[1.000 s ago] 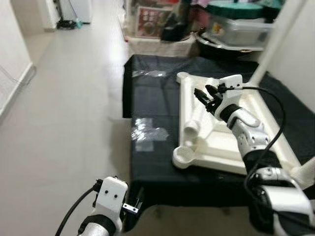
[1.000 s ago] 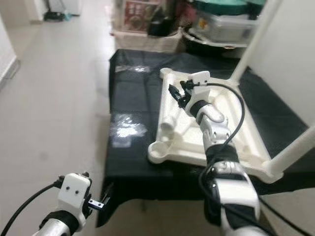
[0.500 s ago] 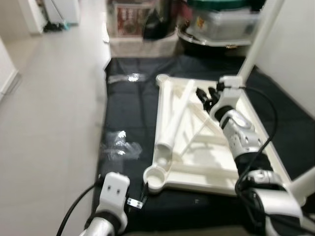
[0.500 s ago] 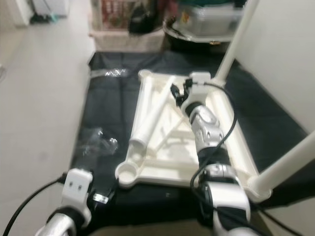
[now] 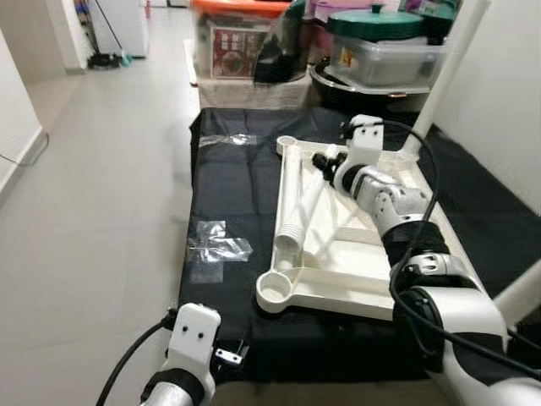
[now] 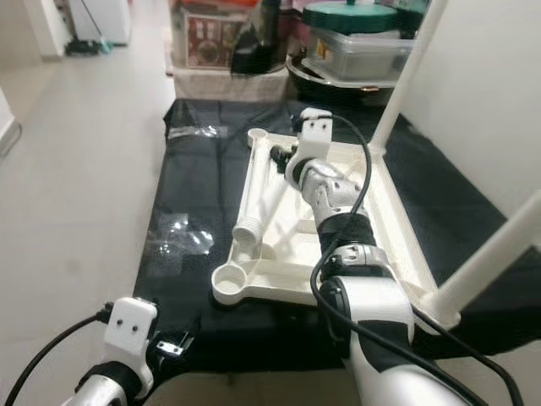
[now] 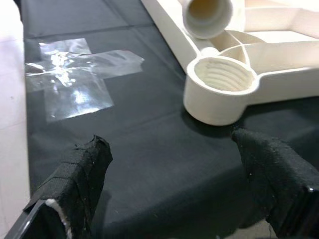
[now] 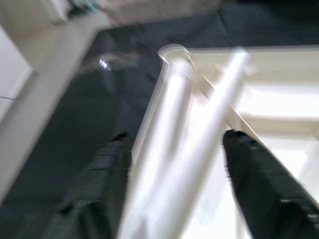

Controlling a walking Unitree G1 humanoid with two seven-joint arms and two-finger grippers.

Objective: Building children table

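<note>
Reaching farther over since a second ago, right claw hovers, fingers apart, astride a loose cream plastic table leg lying on the upturned cream tabletop on the black-draped worktop; left claw gapes near its edge.

Bare black cloth lies open left of the upturned white tabletop, crossed only by flat clear tape, while storage bins crowd the far edge and a loose leg lies across the tabletop's left part.
</note>
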